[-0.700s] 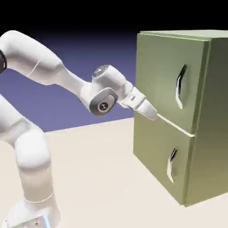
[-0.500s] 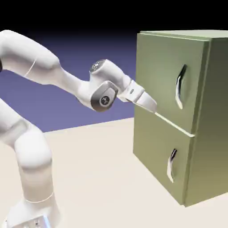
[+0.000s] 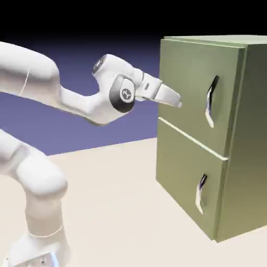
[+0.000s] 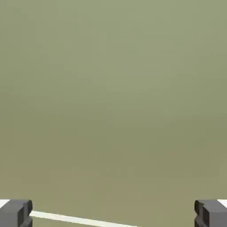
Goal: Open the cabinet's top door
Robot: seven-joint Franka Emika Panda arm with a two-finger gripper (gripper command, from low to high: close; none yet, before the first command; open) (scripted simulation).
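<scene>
Olive-green top door (image 3: 187, 88) is filling the hand view, the released claw (image 3: 177, 101) hovering near it, holding nothing.

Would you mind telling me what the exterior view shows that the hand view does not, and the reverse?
Only the exterior view shows the whole cabinet, both curved handles, the lower door and the white arm. Only the hand view shows the two grey fingertips set wide apart, with nothing between them. Both show the olive-green top door with the gripper close to its panel.
</scene>
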